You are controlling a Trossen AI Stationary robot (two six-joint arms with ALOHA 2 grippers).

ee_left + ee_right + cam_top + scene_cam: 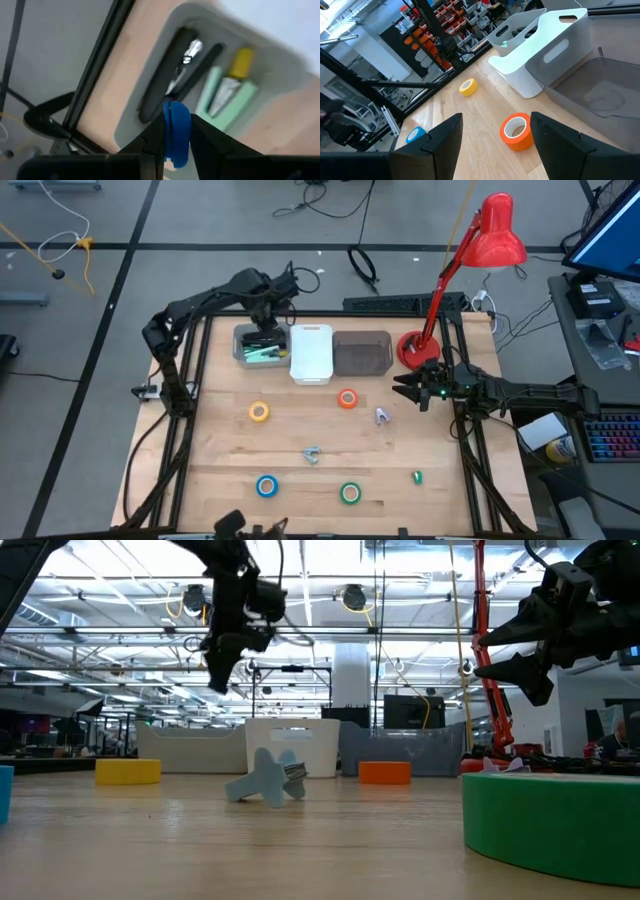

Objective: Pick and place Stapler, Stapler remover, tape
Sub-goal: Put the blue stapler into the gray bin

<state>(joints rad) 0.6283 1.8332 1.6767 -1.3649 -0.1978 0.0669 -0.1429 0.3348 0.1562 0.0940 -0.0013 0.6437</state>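
Stapler (pixel 170 75): it is seen lying in the grey bin (pixel 245 340) at the table's back left, beside mint-green and yellow items; this part of the task is judged done.

Tape: all four rolls are left on the table, outside the bins: the yellow roll (pixel 259 412) and orange roll (pixel 347 399) near the bins, the blue roll (pixel 266 486) and green roll (pixel 350 494) toward the front edge.

Staple removers: two small grey clawed pieces (pixel 312 453) (pixel 382 416) are seen loose on the wood, taken to be removers; a small green item (pixel 417 476) lies near the right edge, its kind not to be told.

Other bins: the white bin (pixel 311 353) and dark bin (pixel 361 353) are seen beside the grey one.

Left gripper (pixel 172 135): it is held above the grey bin, pinching a small blue piece (pixel 176 131), whose kind cannot be told; release into the bin is judged the step in hand.

Right gripper (pixel 495 135): it is held raised at the table's right edge beside the red lamp (pixel 485 240), fingers spread wide and empty, pointed toward the orange roll.

Progress: early to middle; most items are judged still to be placed.
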